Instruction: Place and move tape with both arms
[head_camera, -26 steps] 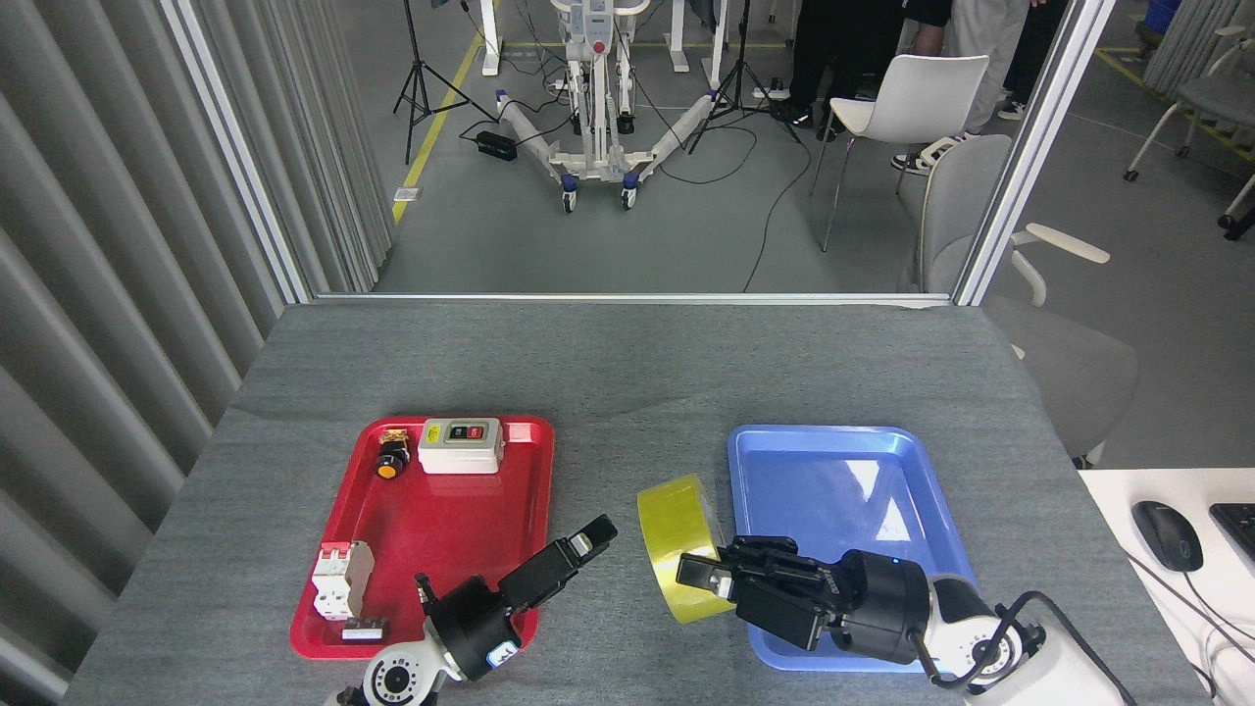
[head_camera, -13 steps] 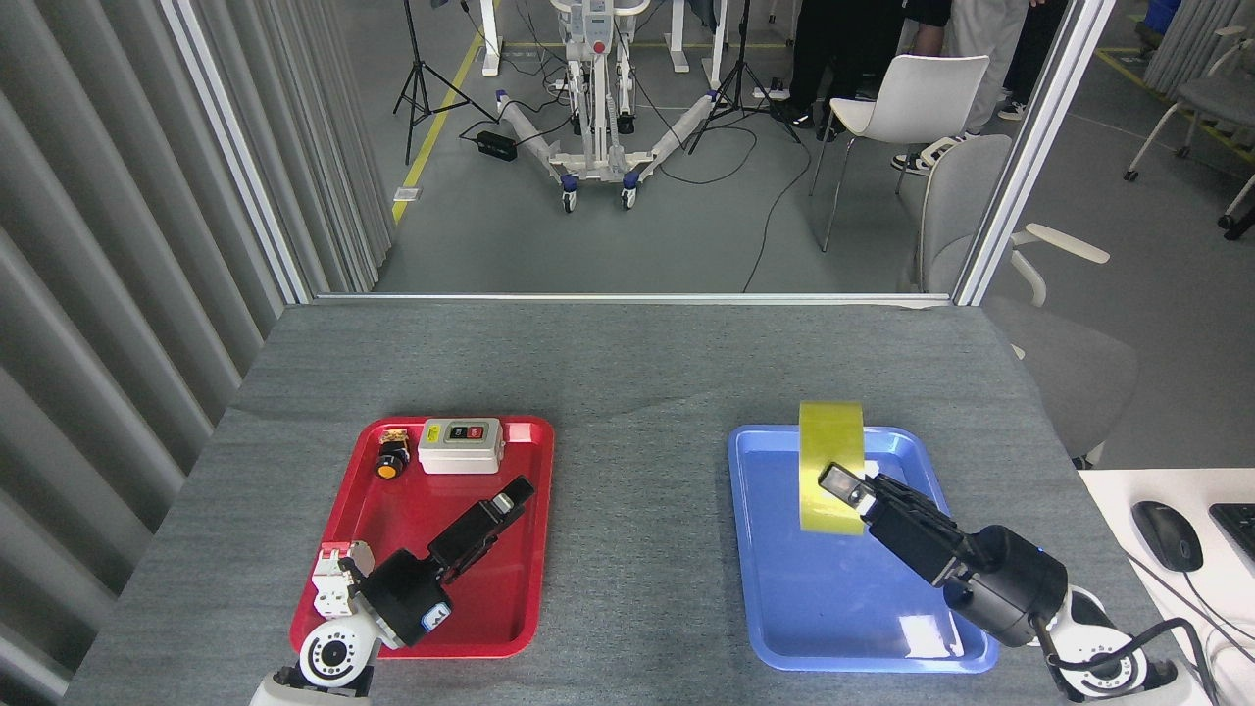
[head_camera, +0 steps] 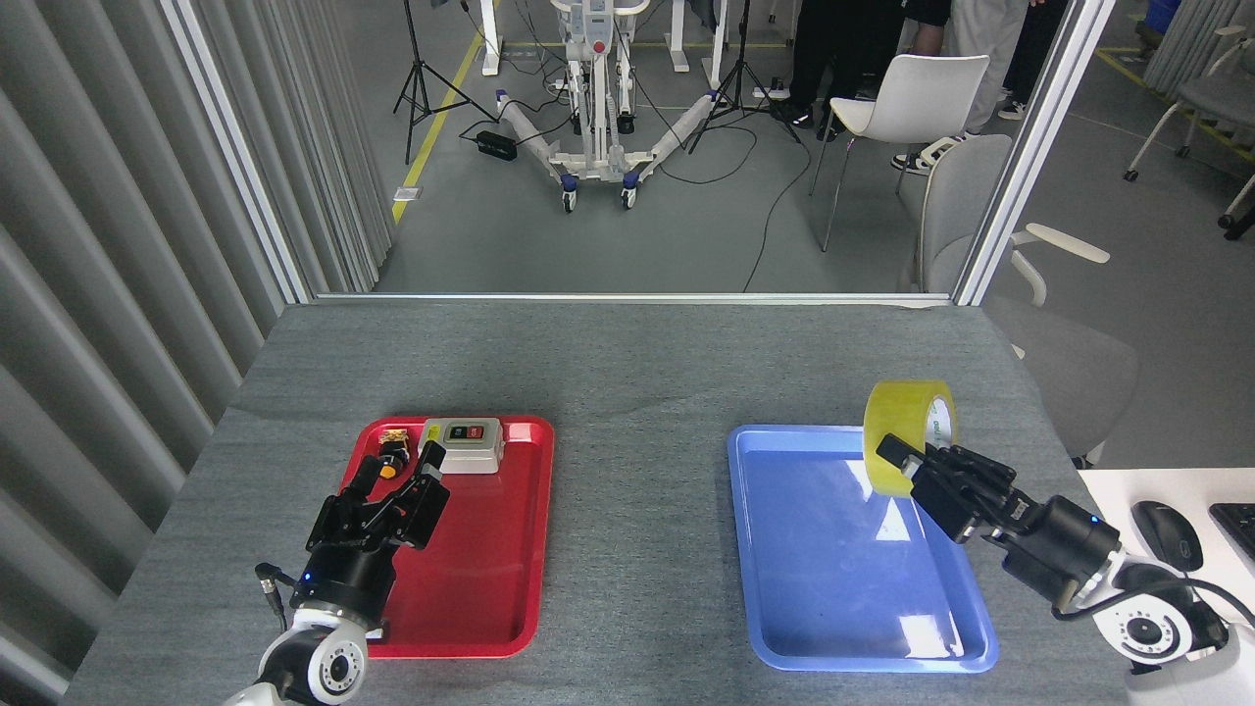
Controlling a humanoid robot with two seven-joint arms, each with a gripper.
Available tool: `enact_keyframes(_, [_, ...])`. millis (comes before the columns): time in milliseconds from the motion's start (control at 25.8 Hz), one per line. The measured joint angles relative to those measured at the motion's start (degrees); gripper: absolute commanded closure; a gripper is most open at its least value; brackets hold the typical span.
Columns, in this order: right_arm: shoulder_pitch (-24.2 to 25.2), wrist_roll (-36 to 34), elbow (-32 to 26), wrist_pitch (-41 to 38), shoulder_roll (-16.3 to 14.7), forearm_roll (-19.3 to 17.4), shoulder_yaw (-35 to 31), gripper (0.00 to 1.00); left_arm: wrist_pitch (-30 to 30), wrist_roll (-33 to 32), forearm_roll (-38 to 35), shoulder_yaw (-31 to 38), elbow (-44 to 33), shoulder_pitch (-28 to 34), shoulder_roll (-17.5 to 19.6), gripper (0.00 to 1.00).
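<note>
Blue tray [head_camera: 833,598] (seemingly) holds nothing.

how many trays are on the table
2: a red tray on the left, under the left gripper, and a blue tray on the right, beside the held tape.

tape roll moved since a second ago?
Yes. The tape roll, held by the right gripper, went right and away: from left of the blue tray to above its far-right corner.

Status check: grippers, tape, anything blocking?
Right gripper shut on tape, held over blue tray's far right corner. Left gripper open, empty, above red tray. Nothing blocking.
</note>
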Motion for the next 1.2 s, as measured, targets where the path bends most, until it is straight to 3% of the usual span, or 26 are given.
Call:
enact_keyframes(116, [-6.7, -3.0, 4.1, 9.6, -2.7, 4.0, 9.1, 0.98, 9.1, 1.2, -5.2, -1.8, -3.7, 2.3, -2.5, 0.0])
enact_keyframes(194, [-9.6, -3.8, 6.4, 14.7, -3.6, 6.5, 13.9, 0.97, 11.7, 0.5, -6.4, -2.5, -4.9, 3.6, -3.3, 0.0])
enact_keyframes(387, [-12.9, -4.1, 10.7, 24.2, -4.2, 9.1, 23.2, 0.97, 13.5, -0.2, -8.0, -3.0, -6.2, 5.9, -3.8, 0.0])
enact_keyframes(542, [-16.3, 1.0, 12.8, 32.7, -4.0, 8.7, 29.3, 0.97, 13.7, 2.0, -11.5, -3.1, -6.2, 6.4, -3.5, 0.0])
enact_keyframes(774, [-18.3, 8.2, 13.9, 42.4, -1.4, 7.7, 32.3, 0.97, 13.8, 5.3, -25.0, -3.2, -5.8, 6.9, -3.4, 0.0])
enact_keyframes(929, [-18.6, 10.6, 16.6, 46.1, 2.4, 7.7, 32.8, 0.97, 13.7, 5.4, -34.8, -3.1, -5.8, 7.0, -3.0, 0.0])
enact_keyframes(1200, [-20.1, 11.2, 21.3, 47.1, 5.3, 7.9, 33.2, 0.95, 12.2, 1.5, -38.8, -3.1, -5.2, 7.1, -2.3, 0.0])
